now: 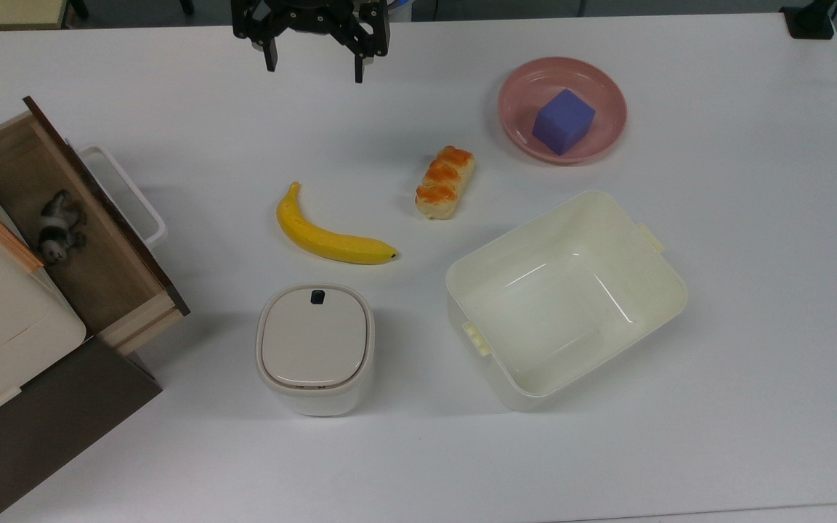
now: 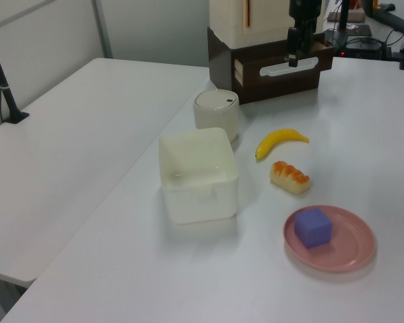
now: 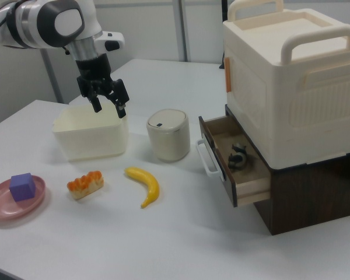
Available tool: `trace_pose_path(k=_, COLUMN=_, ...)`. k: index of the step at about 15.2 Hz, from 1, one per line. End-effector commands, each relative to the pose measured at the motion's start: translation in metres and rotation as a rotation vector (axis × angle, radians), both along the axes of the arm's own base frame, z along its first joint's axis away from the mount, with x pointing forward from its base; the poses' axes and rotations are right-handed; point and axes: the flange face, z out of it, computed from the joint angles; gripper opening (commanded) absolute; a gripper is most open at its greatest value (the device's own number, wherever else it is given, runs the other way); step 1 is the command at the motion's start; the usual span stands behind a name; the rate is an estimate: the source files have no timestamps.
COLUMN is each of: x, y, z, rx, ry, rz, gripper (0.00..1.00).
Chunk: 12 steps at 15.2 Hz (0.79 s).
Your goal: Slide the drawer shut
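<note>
The drawer [image 1: 77, 240] is pulled out of its brown cabinet [image 3: 306, 195], and we see it at the left edge of the top view. In the right view it sits at the middle right, with its dark front and white loop handle [image 3: 205, 158] facing the right view's left. We see a small grey and white toy [image 1: 57, 231] lying inside it.

We go from big things to small ones. The white table [image 1: 716, 363] is the biggest, and everything stands on it. Next we see a big cream box with handles [image 3: 297, 81] on top of the cabinet, in the upper right of the right view. The robot arm [image 3: 52, 23] comes in at the upper left of the right view.

We see the large cream tub [image 1: 565, 298] in the lower middle right of the top view, open on top. The small cream bin [image 1: 314, 347] with its lid on stands in the lower middle, well apart from the tub. The pink plate [image 1: 516, 109] is in the upper right, and a purple block [image 1: 564, 120] sits on it.

The yellow banana [image 1: 328, 236] lies in the middle, above the bin. A small bread with an orange top [image 1: 445, 181] lies to the right of it, near but not touching.

The gripper [image 1: 314, 62] hangs at the top middle of the top view. Its jaws stand apart, and we see nothing between them.
</note>
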Motion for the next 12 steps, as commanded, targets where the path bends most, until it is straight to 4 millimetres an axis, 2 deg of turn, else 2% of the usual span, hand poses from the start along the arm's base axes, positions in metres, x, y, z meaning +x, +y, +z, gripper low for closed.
trace_pose_path(k=1, x=-0.0077, y=0.0024, z=0.0039, rx=0.011, ry=0.027, rz=-0.008, gripper=1.00)
trace_pose_path(k=9, x=-0.0078, y=0.0024, z=0.0038, rx=0.010, ry=0.030, rz=0.013, gripper=1.00)
trace_pose_path(k=10, x=-0.0078, y=0.0016, z=0.0038, rx=0.009, ry=0.031, rz=0.025, gripper=0.94)
trace_pose_path(k=12, x=-0.0080, y=0.0008, z=0.0036, rx=0.010, ry=0.034, rz=0.059, gripper=0.72)
